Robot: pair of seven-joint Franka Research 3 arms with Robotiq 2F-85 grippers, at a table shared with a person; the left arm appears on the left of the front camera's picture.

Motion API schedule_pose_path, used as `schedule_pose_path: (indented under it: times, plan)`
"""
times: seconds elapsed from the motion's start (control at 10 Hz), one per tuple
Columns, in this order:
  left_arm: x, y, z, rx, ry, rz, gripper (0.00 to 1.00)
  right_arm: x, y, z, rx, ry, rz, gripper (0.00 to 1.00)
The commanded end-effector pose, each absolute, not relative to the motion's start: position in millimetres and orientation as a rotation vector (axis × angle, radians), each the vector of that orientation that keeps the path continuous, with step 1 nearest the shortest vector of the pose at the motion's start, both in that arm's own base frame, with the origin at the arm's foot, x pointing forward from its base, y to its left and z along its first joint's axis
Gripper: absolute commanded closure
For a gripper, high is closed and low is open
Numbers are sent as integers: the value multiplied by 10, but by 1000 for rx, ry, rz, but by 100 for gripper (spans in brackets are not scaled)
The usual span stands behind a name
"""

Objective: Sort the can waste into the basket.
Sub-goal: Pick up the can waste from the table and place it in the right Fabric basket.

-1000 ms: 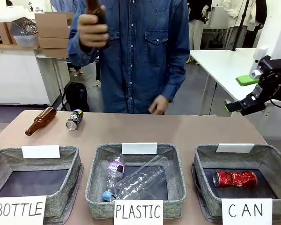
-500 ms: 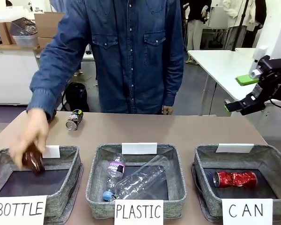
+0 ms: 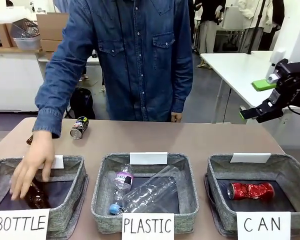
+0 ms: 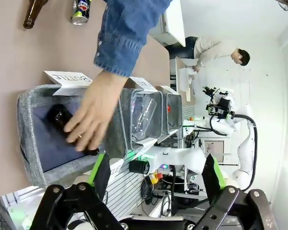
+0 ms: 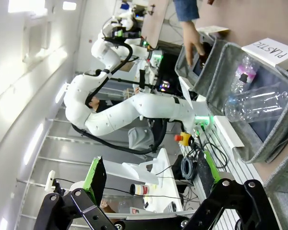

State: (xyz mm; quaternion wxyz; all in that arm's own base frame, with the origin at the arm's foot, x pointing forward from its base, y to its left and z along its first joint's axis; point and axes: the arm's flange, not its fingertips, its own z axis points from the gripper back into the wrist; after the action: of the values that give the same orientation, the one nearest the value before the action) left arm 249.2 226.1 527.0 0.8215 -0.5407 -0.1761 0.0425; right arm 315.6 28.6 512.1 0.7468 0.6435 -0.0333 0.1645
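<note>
The shiny red crushed can [image 3: 251,190] lies inside the grey "CAN" basket [image 3: 290,172] at the front right. On the table at the far left, near the person, lies the black Pepsi-style can [image 3: 80,127] [image 4: 80,10]. My right gripper [image 3: 250,113] [image 5: 151,172] hangs high beyond the table's right end, well above the CAN basket, open and holding nothing. My left gripper [image 4: 156,167] is also open and holds nothing, raised off the table near the "BOTTLE" bin.
The person's hand [image 3: 30,167] is inside the "BOTTLE" bin [image 3: 72,165], resting on a brown bottle [image 3: 36,196]. Another brown bottle [image 4: 33,12] lies beside the Pepsi can, mostly behind the sleeve in the front view. The "PLASTIC" bin [image 3: 102,192] holds clear bottles [image 3: 150,192].
The person has brought a brown bottle down from chest height into the BOTTLE bin and now rests a hand on it. Neither can nor my right gripper has moved.
</note>
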Motion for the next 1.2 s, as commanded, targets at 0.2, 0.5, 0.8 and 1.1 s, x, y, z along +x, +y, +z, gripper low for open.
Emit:
schedule_pose_path:
  times: [0.2,0.5,0.8,1.1]
  plan:
    - [2517,2186,5303,-1136,-401,83,0,3156,267,5127,1403,-76,377,0]
    - [3103,1400,5474,-884,-314,64,0,3156,267,5127,1403,-76,377,0]
    - [4124,553,5448,-587,-148,26,0,3156,267,5127,1403,-76,377,0]
    - [4909,-185,5207,-470,-157,-24,0,3156,267,5127,1403,-76,377,0]
